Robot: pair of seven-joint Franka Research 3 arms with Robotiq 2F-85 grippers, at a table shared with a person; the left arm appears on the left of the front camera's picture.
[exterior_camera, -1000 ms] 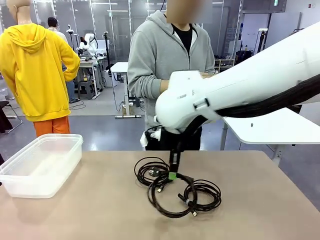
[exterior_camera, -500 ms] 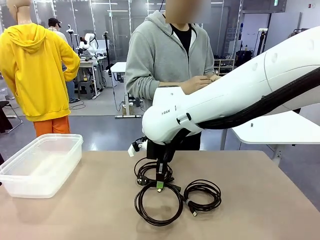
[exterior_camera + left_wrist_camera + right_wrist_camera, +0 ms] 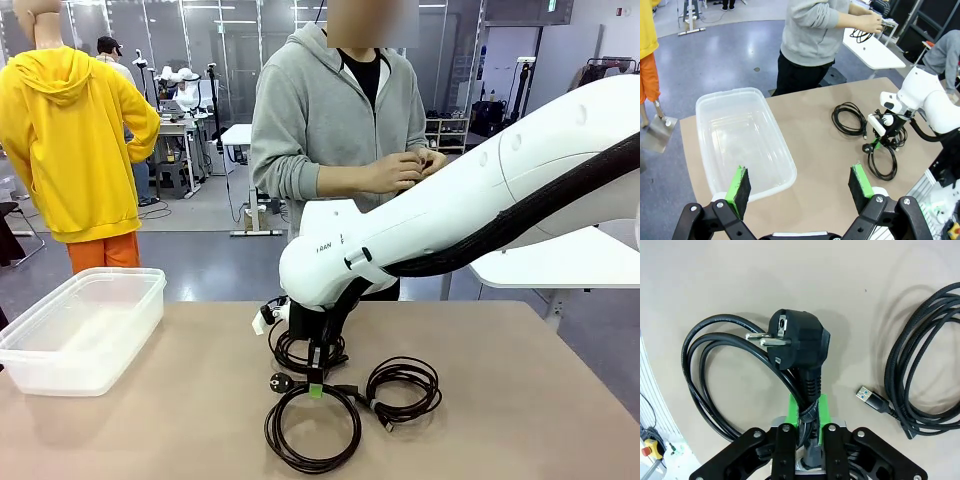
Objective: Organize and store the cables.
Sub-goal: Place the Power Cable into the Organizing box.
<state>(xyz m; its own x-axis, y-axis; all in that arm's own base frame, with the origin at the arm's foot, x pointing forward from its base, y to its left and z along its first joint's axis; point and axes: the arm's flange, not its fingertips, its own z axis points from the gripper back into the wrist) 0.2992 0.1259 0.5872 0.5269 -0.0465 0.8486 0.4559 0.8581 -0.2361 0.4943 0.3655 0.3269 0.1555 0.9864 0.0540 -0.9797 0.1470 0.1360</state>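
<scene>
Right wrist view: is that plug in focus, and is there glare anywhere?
Right wrist view: the plug of the power cable is sharp, soft shadow beside it on the table. Left wrist view: pale glints on the clear bin. Front view: evenly lit.

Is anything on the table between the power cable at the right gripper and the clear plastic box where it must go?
Nothing visible does. Only bare table lies between the power cable at the right gripper and the clear box. The far coil and the right coil lie off that path.
</scene>
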